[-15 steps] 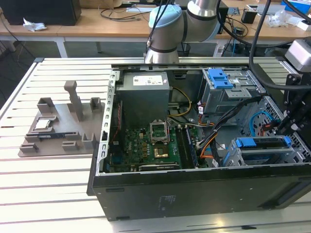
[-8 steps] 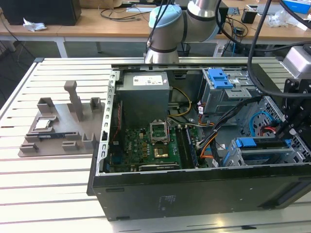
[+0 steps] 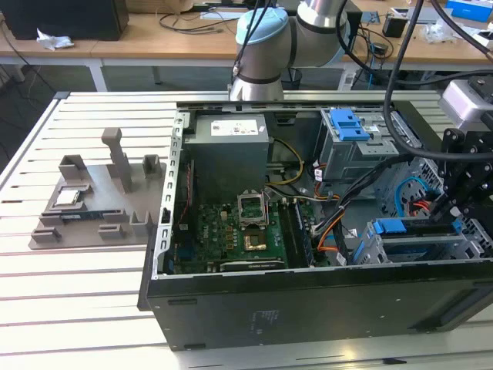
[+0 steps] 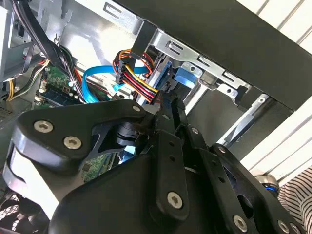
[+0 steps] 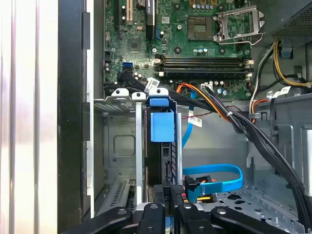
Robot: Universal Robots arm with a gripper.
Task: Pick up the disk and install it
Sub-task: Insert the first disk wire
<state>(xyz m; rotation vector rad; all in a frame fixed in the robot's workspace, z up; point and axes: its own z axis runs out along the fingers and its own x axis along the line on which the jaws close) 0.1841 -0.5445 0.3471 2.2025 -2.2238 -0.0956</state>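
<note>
Presently at the installing step, not the pick-up, by judgement. Silver metal disk in its blue plastic bracket (image 5: 162, 126) found standing on edge inside the open black computer case (image 3: 308, 297), in the case's corner farthest from the green motherboard (image 5: 195, 34). Slotted between the rails of the grey sheet-metal drive cage (image 5: 122, 146) fixed in that same corner of the case. Depth of seating not visible.

Black gripper (image 5: 165, 213) lowered into the case, right at the disk's near end. Claw state: cannot tell whether apart, together or clamped on the disk.

Bundle of orange, red and black cables (image 5: 214, 105) and a blue flat cable (image 5: 214, 170) just beside the cage, inside the case.

Requirement for any further move, as judged: straight travel along the rails, no tilt, no snagging of cables.
</note>
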